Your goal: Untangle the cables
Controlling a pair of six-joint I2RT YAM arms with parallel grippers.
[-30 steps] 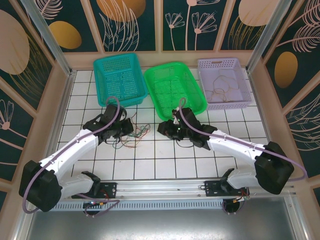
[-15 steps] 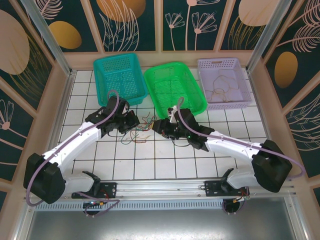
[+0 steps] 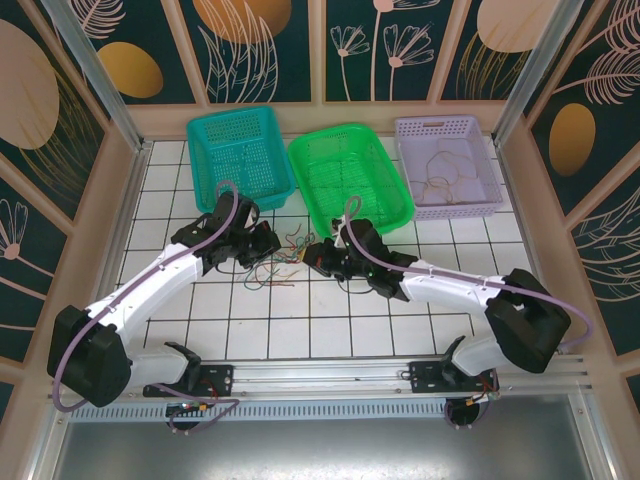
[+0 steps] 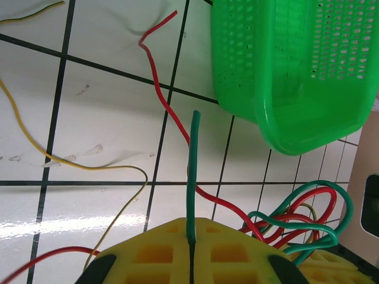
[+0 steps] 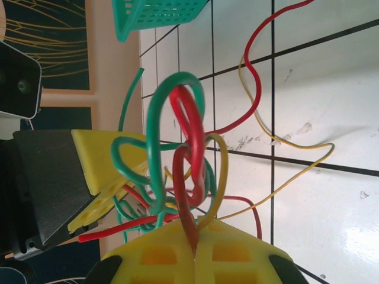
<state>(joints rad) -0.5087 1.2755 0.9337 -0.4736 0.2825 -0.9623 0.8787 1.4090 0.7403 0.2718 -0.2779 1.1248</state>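
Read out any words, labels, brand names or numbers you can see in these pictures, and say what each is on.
None can be read.
The teal basket, green basket and purple basket show no labels.
The wall panels carry only leaf and flower drawings.
The yellow fingers gripping a green cable are unmarked.

The bench (image 3: 330,320) is a white surface of square tiles with dark grout lines. Three plastic baskets stand on it side by side along its far edge: a teal basket (image 3: 240,158) on the left, a green basket (image 3: 350,180) in the middle, set slightly askew, and a lavender basket (image 3: 447,165) on the right. Near the green basket's near left corner, loose lengths of the thin cables (image 3: 272,270) trail over the tiles in red, yellow and green.
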